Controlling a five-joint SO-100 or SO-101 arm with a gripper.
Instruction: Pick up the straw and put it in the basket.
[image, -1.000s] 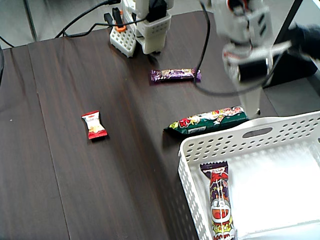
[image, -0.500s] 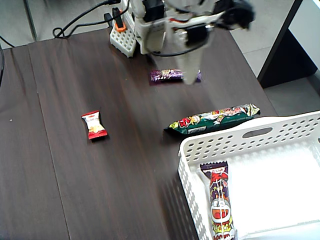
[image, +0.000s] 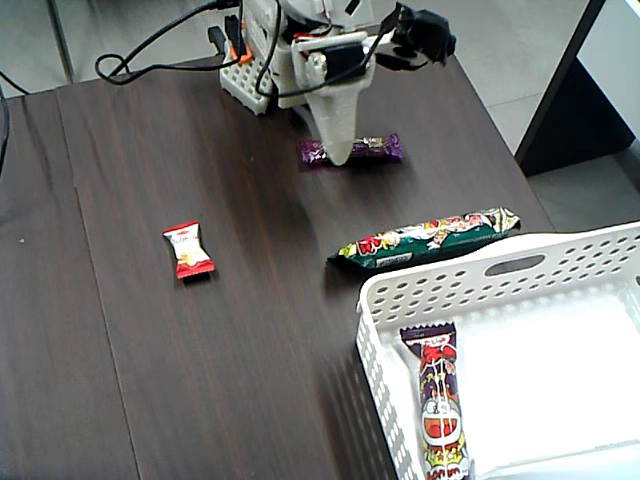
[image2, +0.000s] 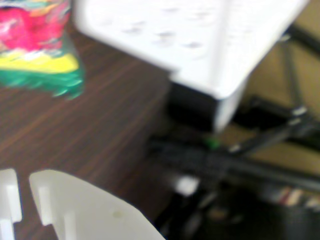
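No straw in a white paper wrapper shows in either view. The white basket (image: 470, 275) with rows of small holes stands at the front right of the dark wooden table, and its corner shows blurred in the wrist view (image2: 200, 40). My white gripper (image: 340, 156) points down at the back of the table, its tip over a small purple snack (image: 375, 148). Its fingers look closed together with nothing seen between them. In the wrist view the gripper (image2: 25, 182) enters at the bottom left with only a narrow gap between the fingers.
A green snack bar (image: 430, 238) lies just behind the basket and shows in the wrist view (image2: 40, 50). A small red candy (image: 188, 250) lies at the left. A purple snack bar (image: 440, 410) lies in the basket. Cables (image: 150, 55) trail at the back.
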